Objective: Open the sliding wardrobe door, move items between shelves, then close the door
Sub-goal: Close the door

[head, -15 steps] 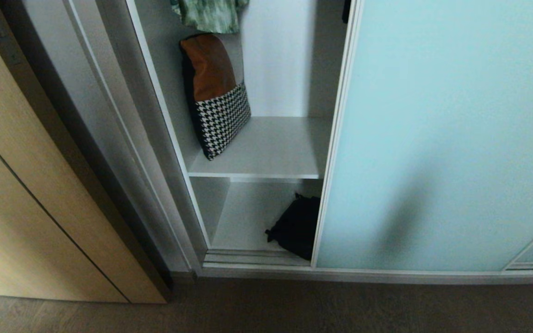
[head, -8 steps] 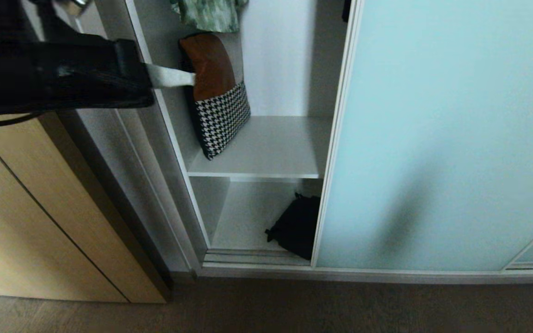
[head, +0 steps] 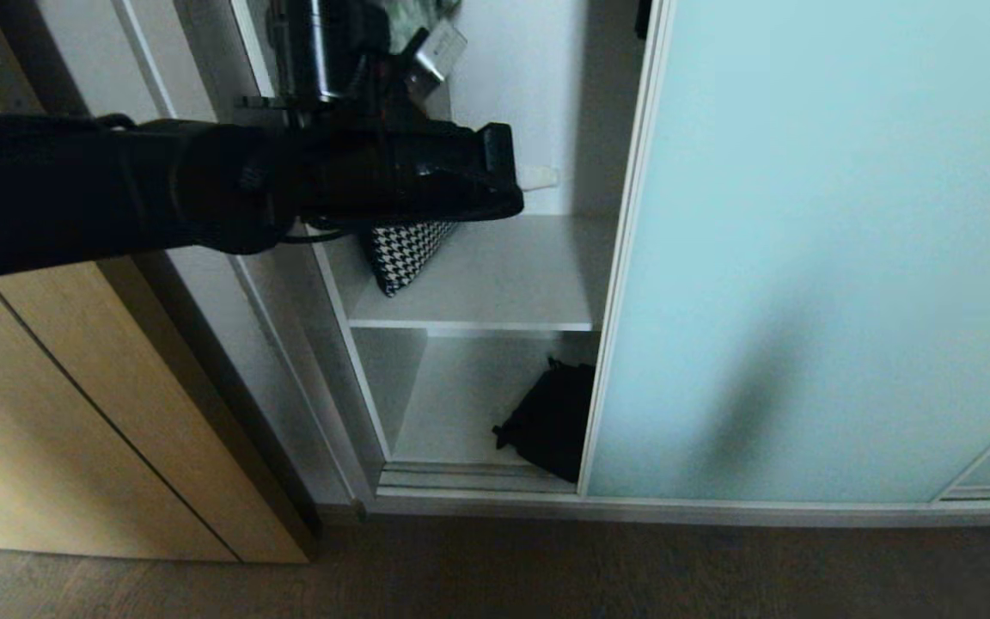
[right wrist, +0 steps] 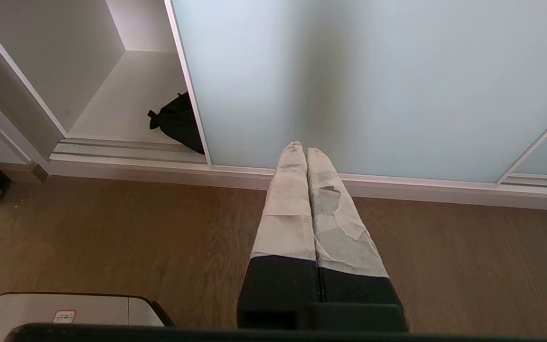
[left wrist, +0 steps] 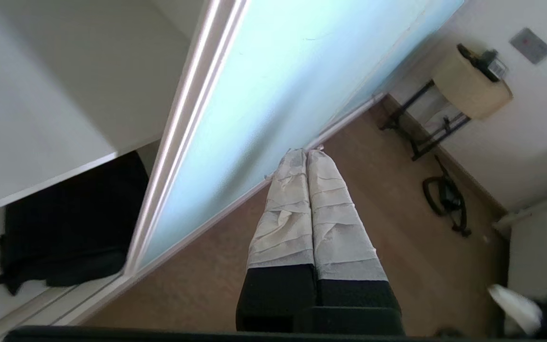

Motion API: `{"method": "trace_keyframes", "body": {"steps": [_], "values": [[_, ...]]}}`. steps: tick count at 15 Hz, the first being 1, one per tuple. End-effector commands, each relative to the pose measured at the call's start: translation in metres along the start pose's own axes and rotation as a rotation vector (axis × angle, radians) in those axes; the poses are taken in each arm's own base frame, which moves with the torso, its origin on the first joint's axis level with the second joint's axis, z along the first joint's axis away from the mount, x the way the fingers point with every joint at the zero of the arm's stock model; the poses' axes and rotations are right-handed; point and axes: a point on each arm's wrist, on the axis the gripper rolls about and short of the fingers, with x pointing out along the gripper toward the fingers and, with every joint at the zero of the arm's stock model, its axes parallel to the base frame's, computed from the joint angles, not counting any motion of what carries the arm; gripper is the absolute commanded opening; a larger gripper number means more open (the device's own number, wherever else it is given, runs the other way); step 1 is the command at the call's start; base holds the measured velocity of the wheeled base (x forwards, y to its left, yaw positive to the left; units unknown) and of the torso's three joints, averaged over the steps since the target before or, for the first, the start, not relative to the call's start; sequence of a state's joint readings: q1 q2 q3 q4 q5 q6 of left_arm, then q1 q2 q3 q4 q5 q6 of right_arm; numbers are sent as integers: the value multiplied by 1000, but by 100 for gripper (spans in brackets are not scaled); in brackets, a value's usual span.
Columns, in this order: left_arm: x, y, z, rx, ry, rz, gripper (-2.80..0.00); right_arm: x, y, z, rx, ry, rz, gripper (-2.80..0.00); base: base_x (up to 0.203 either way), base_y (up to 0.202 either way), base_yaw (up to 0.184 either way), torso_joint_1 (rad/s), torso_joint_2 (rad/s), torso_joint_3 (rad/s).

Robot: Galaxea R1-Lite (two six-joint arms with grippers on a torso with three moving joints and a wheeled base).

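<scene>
The pale aqua sliding wardrobe door stands partly open, leaving a gap at its left. In the gap are two white shelves: an upper shelf and a bottom board. A black fabric bag lies on the bottom board, half behind the door's edge. My left arm reaches across the opening at upper-shelf height. Its left gripper is near the door's frame, shut and empty. The right gripper hangs shut and empty, low over the floor in front of the door.
A brown-and-houndstooth cushion leans on the upper shelf, half hidden by my arm. A light wood-grain door stands to the left. In the left wrist view, a side table with a lamp and a dark cable are by the far wall.
My left arm has swung in from the left and come down across the wardrobe opening. Its fingertips have moved from the cushion toward the sliding door's edge. Door, bag and cushion have not moved.
</scene>
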State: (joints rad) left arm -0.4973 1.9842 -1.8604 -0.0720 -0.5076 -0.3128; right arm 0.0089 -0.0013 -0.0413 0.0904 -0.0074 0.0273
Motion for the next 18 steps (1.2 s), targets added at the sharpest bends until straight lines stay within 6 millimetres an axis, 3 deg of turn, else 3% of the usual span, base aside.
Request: {"method": "trace_keyframes", "body": {"steps": [1, 6, 11, 18], "values": [[35, 19, -26, -64, 25, 12, -280, 0, 0, 0, 0, 0, 0, -280, 0, 0, 0, 0, 0, 0], [59, 17, -44, -138, 17, -32, -280, 0, 0, 0, 0, 0, 0, -280, 0, 0, 0, 0, 0, 0], [91, 9, -76, -161, 73, -73, -280, 0, 0, 0, 0, 0, 0, -280, 0, 0, 0, 0, 0, 0], [136, 29, -137, -140, 2, 58, -280, 0, 0, 0, 0, 0, 0, -280, 0, 0, 0, 0, 0, 0]]}}
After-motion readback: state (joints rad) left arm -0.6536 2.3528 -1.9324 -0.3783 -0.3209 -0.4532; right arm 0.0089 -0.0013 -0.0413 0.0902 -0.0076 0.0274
